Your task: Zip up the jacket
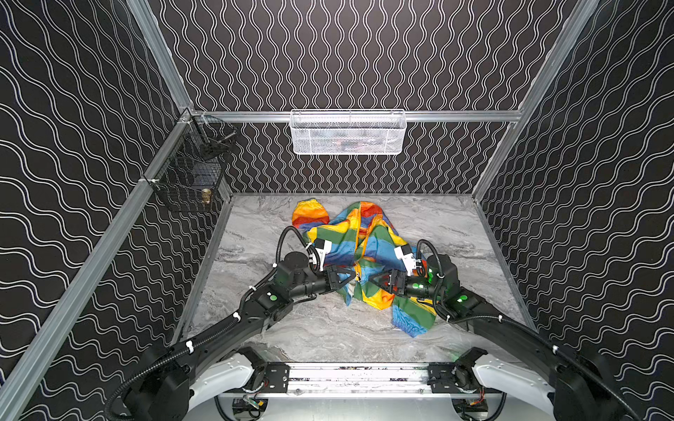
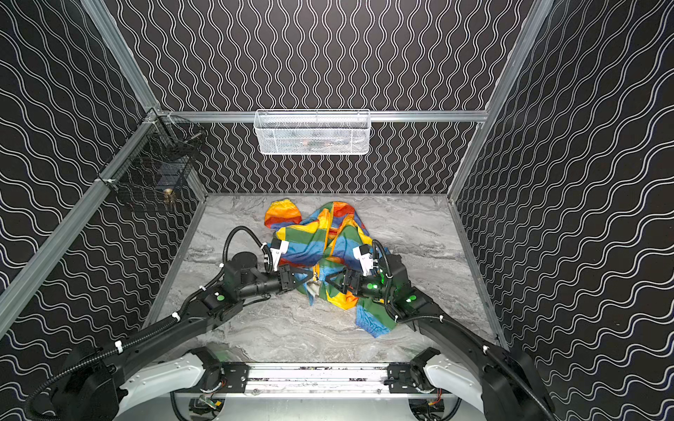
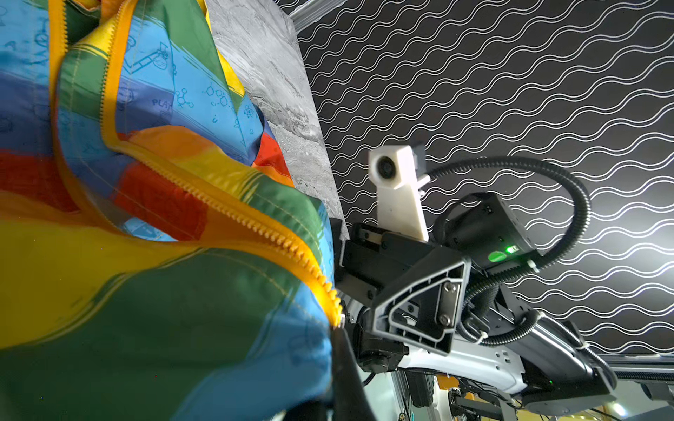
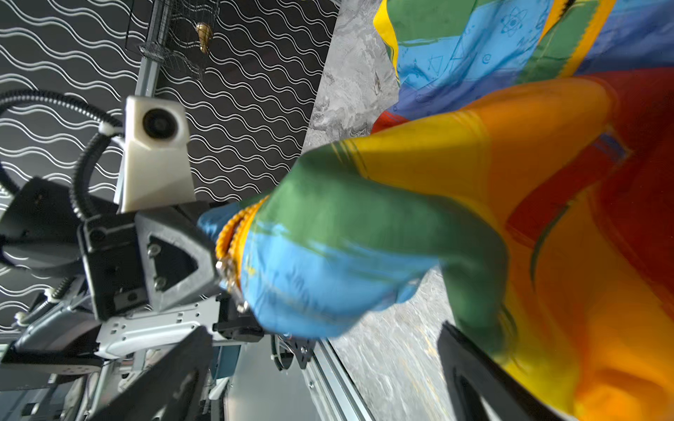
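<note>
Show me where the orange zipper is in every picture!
Top view: the zipper runs down the middle of the jacket.
Top view: zipper again mid-jacket.
Left wrist: big, curving across the picture's middle.
Right wrist: bunched teeth beside the left gripper.
Shared landmark: the grey marble table, in all four.

The left arm [image 1: 226, 324] and right arm [image 1: 510, 328] reach in low, grippers pointing at each other, fingertips nearly meeting. The left gripper [image 1: 353, 276] pinches the jacket [image 1: 368, 233] between its fingertips. The right gripper [image 1: 374, 280] has its jaws wide apart, with cloth against one finger [image 4: 470, 379].
</note>
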You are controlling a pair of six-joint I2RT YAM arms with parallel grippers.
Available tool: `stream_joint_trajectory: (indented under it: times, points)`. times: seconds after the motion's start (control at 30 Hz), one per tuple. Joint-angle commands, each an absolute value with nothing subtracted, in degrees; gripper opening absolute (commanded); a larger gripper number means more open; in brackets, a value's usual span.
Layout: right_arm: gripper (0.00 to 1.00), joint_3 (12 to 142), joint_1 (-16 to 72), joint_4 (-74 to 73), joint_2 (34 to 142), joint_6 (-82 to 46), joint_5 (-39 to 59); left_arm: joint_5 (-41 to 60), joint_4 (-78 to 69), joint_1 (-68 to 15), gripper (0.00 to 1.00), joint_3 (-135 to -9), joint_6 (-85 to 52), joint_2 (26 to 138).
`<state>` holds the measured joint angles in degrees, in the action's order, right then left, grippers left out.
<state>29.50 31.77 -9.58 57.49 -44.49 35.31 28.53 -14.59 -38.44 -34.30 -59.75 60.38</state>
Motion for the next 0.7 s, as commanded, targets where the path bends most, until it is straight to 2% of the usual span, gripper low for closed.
stream_joint_trajectory:
  times: [0.0, 0.07, 0.3, 0.5, 0.57, 0.67]
  points:
    - [0.78, 30.5, 31.7, -1.6, 54.8, -40.3, 34.7, 29.7, -14.5, -38.1, 0.0, -33.8, -59.1, 59.7]
    - [0.71, 32.3, 31.7, 2.6, 53.3, -38.5, 34.4, 30.0, -14.1, -38.0, 0.0, -33.5, -59.4, 59.3]
    - [0.73, 40.1, 31.9, 11.0, 54.4, -34.4, 33.5, 31.4, -11.3, -37.8, 0.0, -32.4, -59.9, 57.5]
    - [0.58, 45.9, 33.8, 13.2, 60.9, -32.3, 33.7, 32.5, -8.0, -37.7, 0.0, -32.3, -59.4, 55.9]
    - [0.56, 48.3, 36.3, 14.3, 62.5, -31.7, 31.4, 32.5, -7.1, -37.6, 0.0, -32.1, -59.3, 55.4]
    - [0.47, 52.6, 41.7, 17.6, 65.1, -30.7, 25.9, 32.6, -7.0, -37.4, 0.0, -31.9, -59.3, 55.1]
